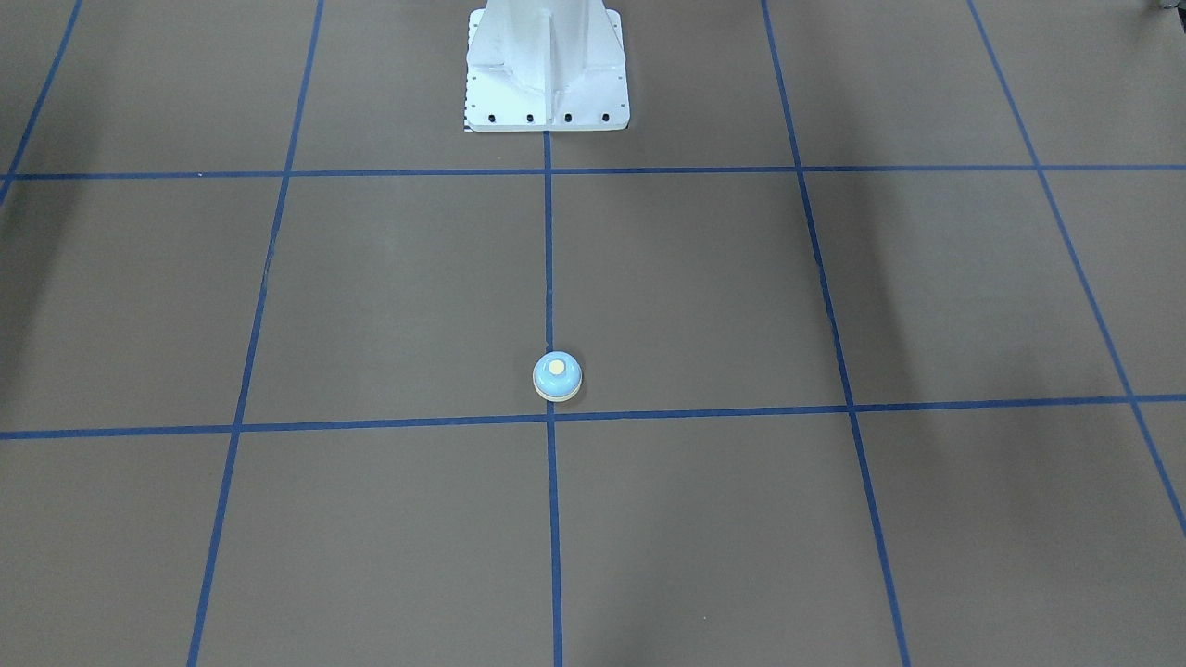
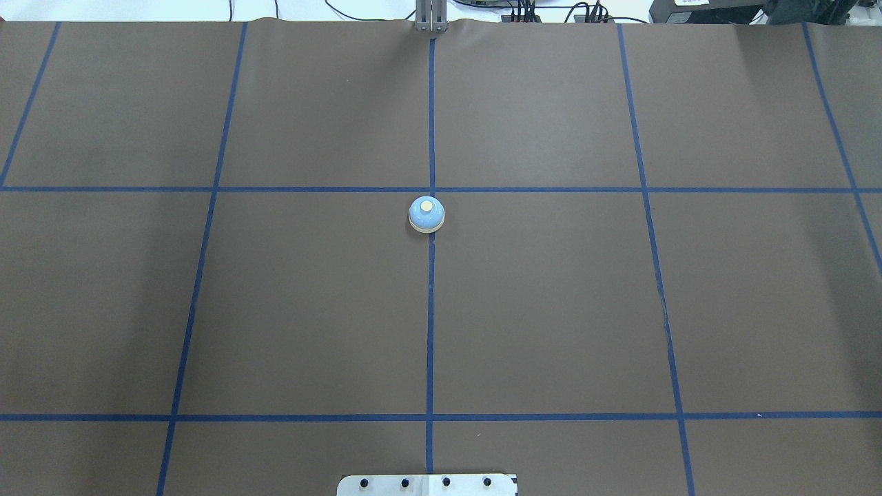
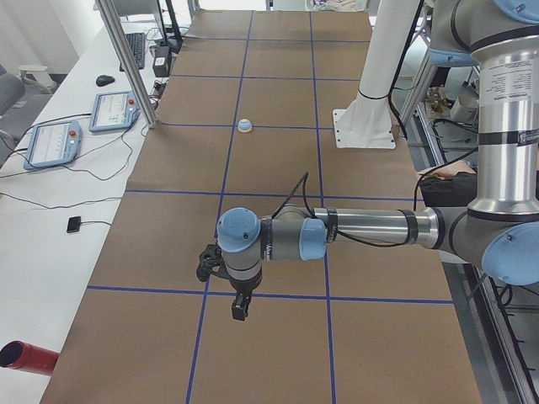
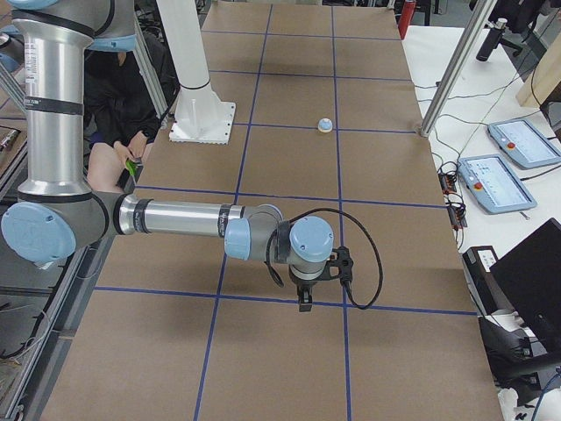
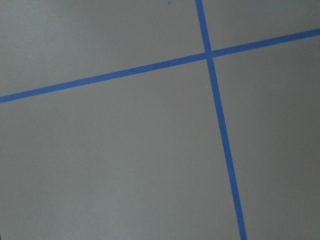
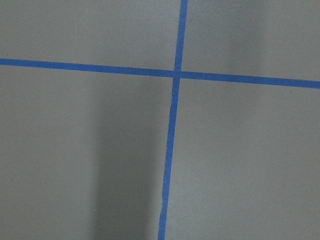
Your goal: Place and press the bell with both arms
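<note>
The light-blue bell (image 1: pixel 557 375) with its cream button stands upright and alone on the centre blue tape line of the brown mat, also in the overhead view (image 2: pixel 426 214) and small in both side views (image 3: pixel 244 125) (image 4: pixel 325 125). My left gripper (image 3: pixel 240 310) shows only in the exterior left view, pointing down above the mat, far from the bell; I cannot tell if it is open or shut. My right gripper (image 4: pixel 305 303) shows only in the exterior right view, likewise far from the bell; I cannot tell its state. Both wrist views show only mat and tape.
The white bolted pedestal (image 1: pixel 547 74) stands behind the bell at the robot's side (image 2: pixel 427 484). Teach pendants (image 3: pixel 114 109) (image 4: pixel 495 180) and aluminium posts (image 3: pixel 126 59) line the operators' side. A red cylinder (image 3: pixel 25 358) lies off the mat. A seated person (image 4: pixel 123 114) is by the pedestal.
</note>
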